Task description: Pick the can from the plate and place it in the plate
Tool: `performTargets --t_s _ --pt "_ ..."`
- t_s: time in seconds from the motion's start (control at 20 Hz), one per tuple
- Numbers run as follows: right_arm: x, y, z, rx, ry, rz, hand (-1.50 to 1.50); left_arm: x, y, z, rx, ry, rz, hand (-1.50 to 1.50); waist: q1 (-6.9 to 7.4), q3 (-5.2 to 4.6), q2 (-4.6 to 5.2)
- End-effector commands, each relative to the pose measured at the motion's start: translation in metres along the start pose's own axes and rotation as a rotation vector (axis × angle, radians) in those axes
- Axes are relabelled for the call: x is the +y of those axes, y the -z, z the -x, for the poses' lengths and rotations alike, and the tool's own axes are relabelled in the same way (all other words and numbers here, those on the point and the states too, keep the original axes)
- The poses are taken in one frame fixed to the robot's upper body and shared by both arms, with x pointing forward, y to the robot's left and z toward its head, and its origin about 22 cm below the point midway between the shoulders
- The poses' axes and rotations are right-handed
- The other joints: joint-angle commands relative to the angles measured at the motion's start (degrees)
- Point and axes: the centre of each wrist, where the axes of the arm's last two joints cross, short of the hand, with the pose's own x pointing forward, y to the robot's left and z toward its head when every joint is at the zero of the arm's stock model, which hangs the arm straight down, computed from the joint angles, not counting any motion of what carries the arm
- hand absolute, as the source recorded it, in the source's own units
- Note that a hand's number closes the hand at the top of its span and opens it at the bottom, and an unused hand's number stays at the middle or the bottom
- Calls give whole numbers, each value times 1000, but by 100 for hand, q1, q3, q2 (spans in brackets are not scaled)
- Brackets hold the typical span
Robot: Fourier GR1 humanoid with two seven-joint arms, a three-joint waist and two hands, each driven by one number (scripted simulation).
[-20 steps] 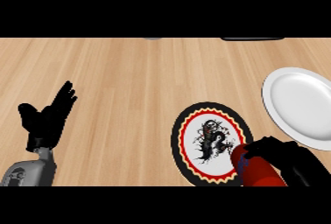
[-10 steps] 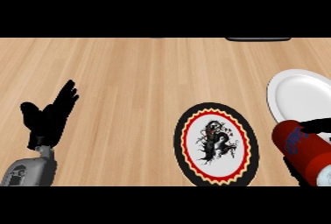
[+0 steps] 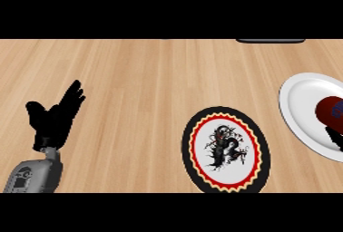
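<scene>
1. Can [image 3: 331,111], dark red with a patch of blue, shows at the view's right edge over the white plate [image 3: 301,108]; whether it touches the plate or hangs just above it cannot be told.
2. A dark shape just below the can is probably part of the right hand [image 3: 335,137]. So little of it shows that I cannot tell how it is set or whether it grasps the can.
3. The can is cut by the frame, so its long axis is unclear. It lies on the right arm's side, well apart from the left hand, so the placing falls to the right.
4. The left hand [image 3: 55,118] rests released at the view's left over the desk [image 3: 147,81], fingers straight and pointing up.
5. The patterned plate [image 3: 226,149], black-rimmed with a red and yellow toothed ring and a black dragon-like figure, lies bare between the hands.
6. No brand or writing can be read on the can or plates.
</scene>
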Motion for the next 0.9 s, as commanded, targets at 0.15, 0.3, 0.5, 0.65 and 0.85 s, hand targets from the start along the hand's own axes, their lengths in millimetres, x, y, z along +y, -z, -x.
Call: performTargets --t_s 0.15,0.3,0.5,0.65,0.85 --pt "13 28 54 55 -114 -67 150 -11 -2 -10 -10 9 -9 0 58 2 4" --pt "22 22 75 61 -165 -206 150 3 7 -22 -26 19 9 0 79 5 22" --pt "2 34 98 199 16 -296 -150 5 0 -9 -19 13 12 0 100 4 16" --pt "-6 31 117 103 16 -321 -150 -2 -13 5 -23 13 24 0 107 7 16" --pt "8 32 121 -38 82 -206 -150 -10 5 -8 -3 7 0 0 63 11 24"
